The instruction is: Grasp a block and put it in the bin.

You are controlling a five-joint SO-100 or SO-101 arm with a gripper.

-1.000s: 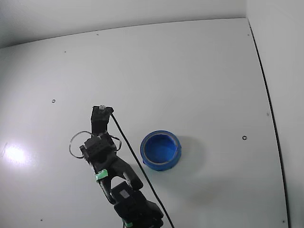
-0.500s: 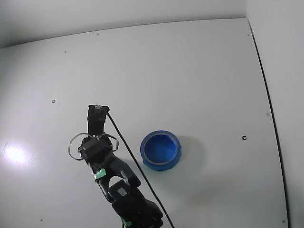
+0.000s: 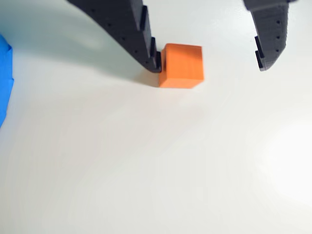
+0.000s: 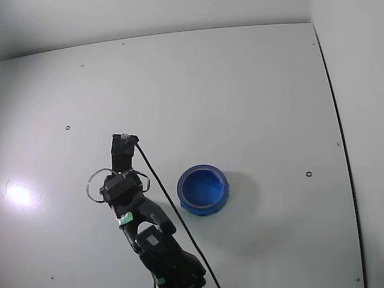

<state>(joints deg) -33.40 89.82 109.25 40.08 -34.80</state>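
In the wrist view the block (image 3: 181, 65) reads as a small orange cube resting on the white table. My gripper (image 3: 209, 64) is open around it. The left finger (image 3: 141, 34) touches the cube's left face, while the right finger (image 3: 267, 34) stands well clear on its right. The blue bin (image 3: 4, 83) shows only as a sliver at that view's left edge. In the fixed view the bin (image 4: 203, 190) is a round blue bowl right of my black arm (image 4: 129, 201). The arm hides the block and the fingers there.
The white table (image 4: 240, 96) stretches wide behind and right of the bin. A black cable (image 4: 168, 198) runs from the wrist camera down past the bin's left side. A side wall borders the table on the right.
The arm's wrist end swung slightly left in the fixed view over the last second, then held nearly still. The bin has not moved.
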